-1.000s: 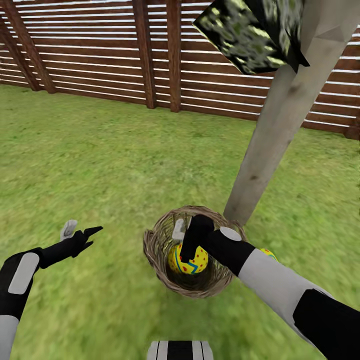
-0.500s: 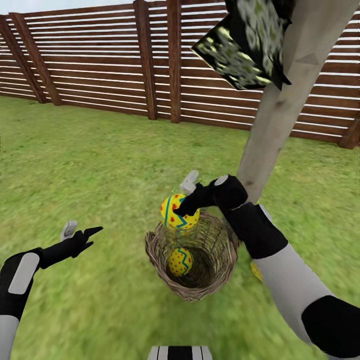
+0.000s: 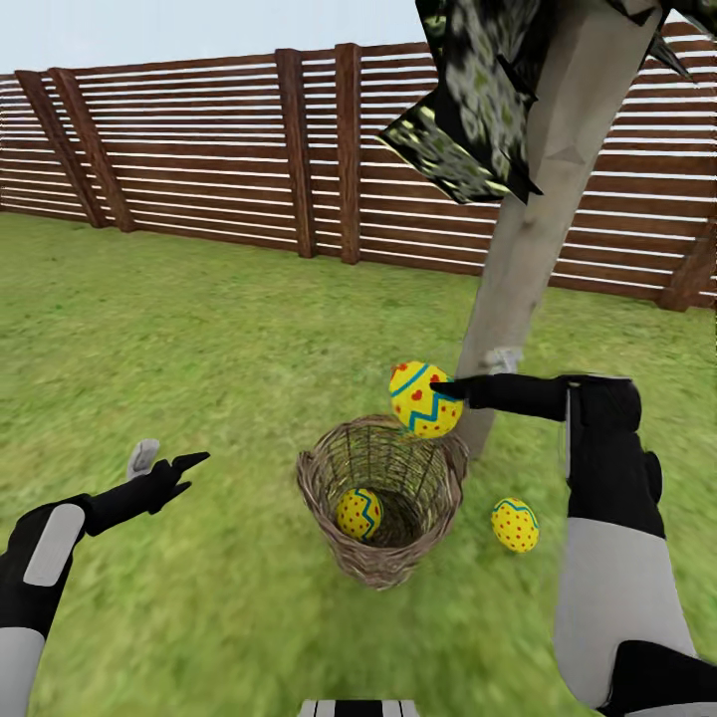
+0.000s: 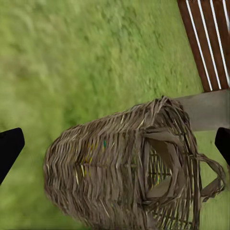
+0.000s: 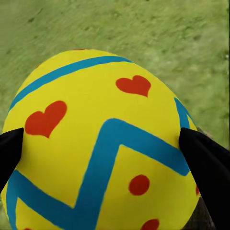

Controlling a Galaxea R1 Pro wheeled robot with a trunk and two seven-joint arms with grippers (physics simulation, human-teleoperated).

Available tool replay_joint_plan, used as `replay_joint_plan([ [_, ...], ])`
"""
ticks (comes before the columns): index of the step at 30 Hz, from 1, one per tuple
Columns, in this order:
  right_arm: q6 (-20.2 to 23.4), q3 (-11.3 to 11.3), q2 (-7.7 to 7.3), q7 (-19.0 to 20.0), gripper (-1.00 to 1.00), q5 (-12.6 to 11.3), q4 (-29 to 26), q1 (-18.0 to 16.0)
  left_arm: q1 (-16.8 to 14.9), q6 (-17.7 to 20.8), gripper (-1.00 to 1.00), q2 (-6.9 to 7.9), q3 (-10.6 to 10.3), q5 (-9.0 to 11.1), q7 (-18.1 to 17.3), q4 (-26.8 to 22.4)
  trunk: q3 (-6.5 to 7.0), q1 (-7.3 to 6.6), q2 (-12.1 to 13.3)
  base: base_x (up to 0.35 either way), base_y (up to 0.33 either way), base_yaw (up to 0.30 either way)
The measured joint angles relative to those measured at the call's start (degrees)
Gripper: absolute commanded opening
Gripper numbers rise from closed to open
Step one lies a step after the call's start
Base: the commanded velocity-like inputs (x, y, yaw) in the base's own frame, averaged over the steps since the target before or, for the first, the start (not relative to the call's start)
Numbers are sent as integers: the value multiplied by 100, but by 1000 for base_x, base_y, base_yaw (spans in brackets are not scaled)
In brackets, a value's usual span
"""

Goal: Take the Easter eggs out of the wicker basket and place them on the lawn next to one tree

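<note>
Fingers of the right gripper (image 3: 443, 388) were shut on one Easter egg (image 3: 424, 399), and in the right wrist view the two black tips pressed on both sides of that held egg (image 5: 103, 143). The held egg hung in the air over the far rim of the wicker basket (image 3: 383, 498), just beside the grey trunk of the tree (image 3: 523, 249). Its blue zigzag band ran round the middle and its pointed end leaned up and away from the robot.

Straight below and a little to the right lay bare lawn (image 3: 199, 329) at the foot of the trunk. A second egg (image 3: 515, 525) already lay on the grass there, just right of the basket and near the tree. So the held egg likely only had to go right and down to land by it.

A third egg (image 3: 358, 514) sat deep inside the basket, at the bottom.

The left gripper (image 3: 164, 466) hung with its fingers spread and nothing in them, well apart from the basket on its left side. The right arm was much nearer to the tree, so it looked like the better one for this drop.
</note>
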Motion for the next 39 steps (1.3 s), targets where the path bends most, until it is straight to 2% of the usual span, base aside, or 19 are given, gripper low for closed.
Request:
replay_joint_plan([
  [2,-2,-654,-10,6,-100,-10,6,198,0,-3,100,-13,0,0,0,0,44,-5,3,-1,0,0],
  [4,-5,-1532,-24,1,-100,-4,6,264,0,-4,100,-20,0,0,0,-2,89,-11,5,0,0,0],
  [6,-4,-2368,-192,6,-100,-7,13,288,1,-5,100,-23,0,1,0,0,133,-16,8,0,0,0],
  [7,97,-2922,-329,31,-100,-119,24,305,0,-6,100,-24,0,2,0,0,155,-18,9,0,0,0],
  [8,117,-3152,-410,283,-100,-113,31,340,-2,-5,100,-25,-1,0,3,1,176,-21,11,0,0,0],
  [9,128,-3263,-547,201,-100,-159,30,416,-1,-6,100,-25,-1,0,6,1,199,-24,12,0,0,0],
  [11,128,-3941,-806,391,-100,-154,32,516,-1,-6,100,-39,-1,0,16,1,243,-29,14,0,0,0],
  [13,2,-4581,-894,284,-100,74,47,539,1,-7,100,-102,0,-15,35,-9,267,-31,16,0,0,0],
  [14,-62,-4680,-900,9,-100,310,77,542,0,-33,100,-117,-15,-14,28,-17,267,-31,17,0,0,0],
  [16,-999,-4714,-862,-1478,-100,1176,374,545,0,-80,100,-175,-292,11,-34,-63,267,-30,17,0,0,0],
  [18,-1773,-4478,-856,-2652,-100,1309,1151,546,-1,-85,100,-197,-617,40,-141,-201,267,-30,17,0,-46,0],
  [19,-2119,-4058,-876,-3398,-100,1306,1822,545,-3,-80,100,-196,-741,53,-309,-401,267,-30,17,0,-239,0],
  [20,-2469,-3466,-890,-4307,-100,1246,2680,528,-3,-77,100,-178,-801,58,-614,-595,267,-30,17,0,-283,0],
  [22,-2987,-3043,-889,-5241,-100,1259,3518,509,-1,-84,100,-124,-813,0,-951,-632,267,-30,17,0,-307,0],
  [26,-3382,-2848,-872,-5577,-100,1304,3788,460,-1,-107,100,-95,-814,-30,-997,-617,267,-31,16,0,-340,0],
  [29,-3412,-2475,-877,-5669,-100,1268,3808,452,0,-291,100,-33,-805,-46,-991,-359,267,-31,16,0,-348,0],
  [33,-3804,-2426,-857,-6294,-100,1296,3886,452,-1,-528,100,27,-813,-45,-992,-285,267,-31,16,0,-348,0],
  [37,-4258,-2375,-861,-7000,-100,1337,4615,330,-1,-561,100,44,-803,-52,-1000,-37,266,-30,17,0,-123,0],
  [39,-4343,-2057,-874,-7101,-100,1326,5296,44,-2,-600,100,44,-798,-43,-1017,56,267,-31,17,0,-7,0],
])
